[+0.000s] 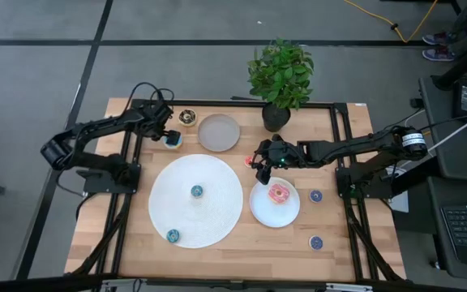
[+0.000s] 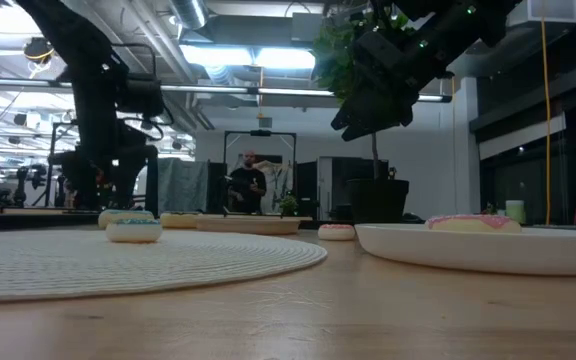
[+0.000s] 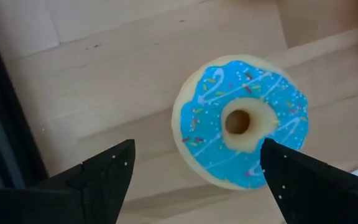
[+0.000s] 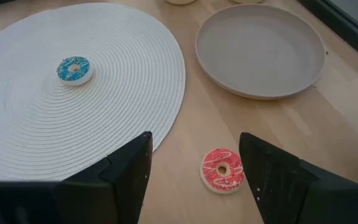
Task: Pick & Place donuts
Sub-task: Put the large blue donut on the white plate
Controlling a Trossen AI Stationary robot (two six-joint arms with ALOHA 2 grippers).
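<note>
Hovering wide open over the blue donut (image 3: 241,122) lying flat on the bare counter (image 1: 217,247), between mat (image 1: 195,200) and the counter's far left edge: left tool (image 1: 171,137), fingers either side of it, not touching. Hanging open and empty above the small red donut (image 4: 222,169) (on bare wood between mat, grey plate (image 1: 218,132) and white plate (image 1: 259,210)): right tool (image 1: 263,168). Sitting on the white plate: a pink donut (image 1: 279,193). Resting on the mat: two small teal donuts (image 1: 196,191), one at centre, one near the edge. Lying right of the white plate: two dark blue ones (image 1: 315,195). Standing at the far edge: a plant (image 1: 280,79).
</note>
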